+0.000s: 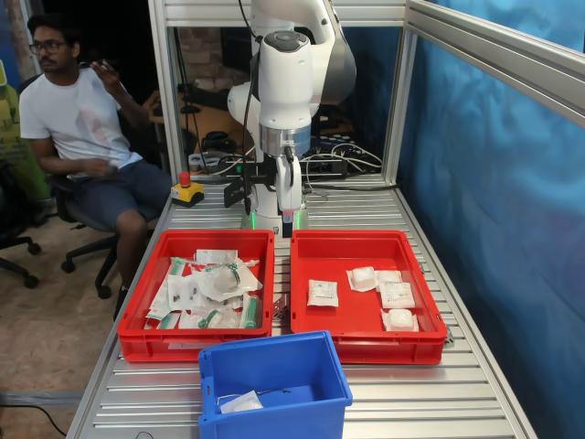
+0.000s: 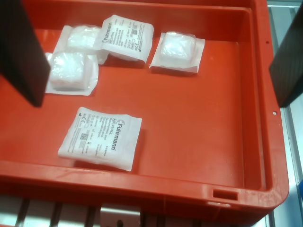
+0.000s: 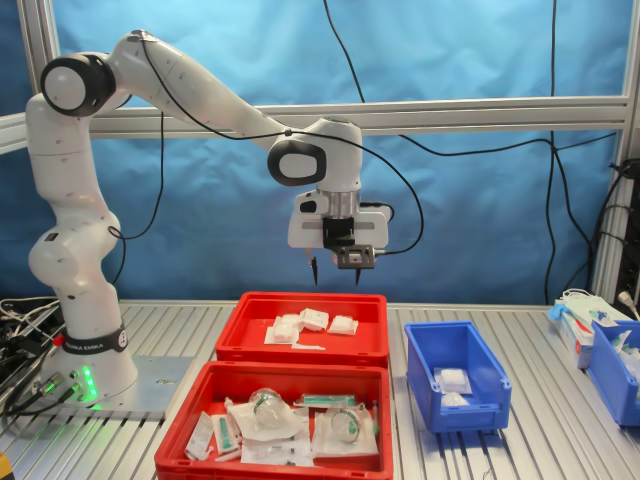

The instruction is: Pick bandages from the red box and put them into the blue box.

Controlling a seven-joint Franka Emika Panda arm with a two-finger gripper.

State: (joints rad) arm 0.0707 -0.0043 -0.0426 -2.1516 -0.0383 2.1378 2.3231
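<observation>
The red box (image 1: 367,344) holds several white bandage packets (image 1: 322,293) on its floor; it is the far tray in the second exterior view (image 3: 300,352). In the wrist view a flat printed packet (image 2: 102,138) lies alone, with others (image 2: 177,49) grouped further along the tray floor (image 2: 199,123). My gripper (image 1: 288,224) hangs open and empty well above the red box's blue-box-side half, and both dark fingers (image 2: 23,52) frame the wrist view. The blue box (image 1: 274,361) holds white packets (image 1: 242,402) and also shows in the second exterior view (image 3: 455,385).
A twin red tray (image 1: 196,343) heaped with green-marked wrappers sits beside the red box. A yellow emergency stop button (image 1: 186,190) stands by the robot base. A person (image 1: 82,137) sits at the first exterior view's left. More blue bins (image 3: 615,365) stand at the second exterior view's right.
</observation>
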